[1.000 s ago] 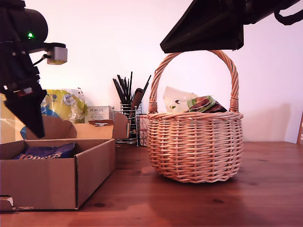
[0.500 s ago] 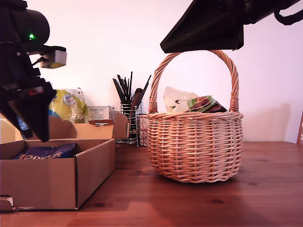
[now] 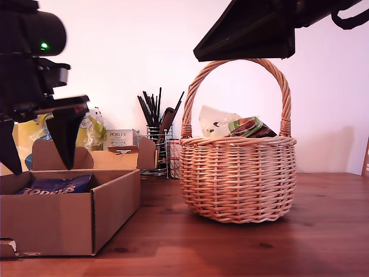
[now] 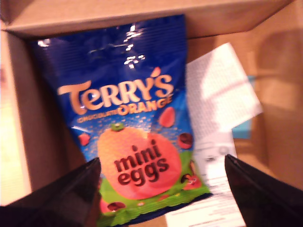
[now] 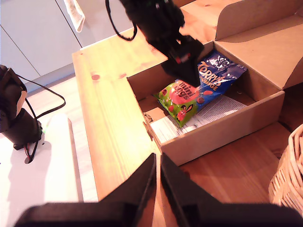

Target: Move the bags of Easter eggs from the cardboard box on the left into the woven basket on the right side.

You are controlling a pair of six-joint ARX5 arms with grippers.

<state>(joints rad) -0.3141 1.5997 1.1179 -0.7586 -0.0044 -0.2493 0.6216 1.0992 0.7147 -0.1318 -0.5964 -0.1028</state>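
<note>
A dark blue Terry's bag of mini eggs lies flat in the cardboard box at the exterior view's left, on a white paper sheet. My first gripper hangs open just above the bag, one finger on each side, not touching it. The woven basket stands at the exterior view's middle right with a few bags poking over its rim. My second gripper hovers shut and empty above the basket's handle. The second wrist view shows the box, the bag and the first gripper.
Behind the box stand a yellow plastic pack, a white Porlex box and a black wire utensil holder. The basket's rim shows close by the second gripper. The wooden table's edge runs close beside the box.
My first gripper has turned over the box and its fingers now stand wide apart on either side of the Terry's bag. The second arm has barely moved.
</note>
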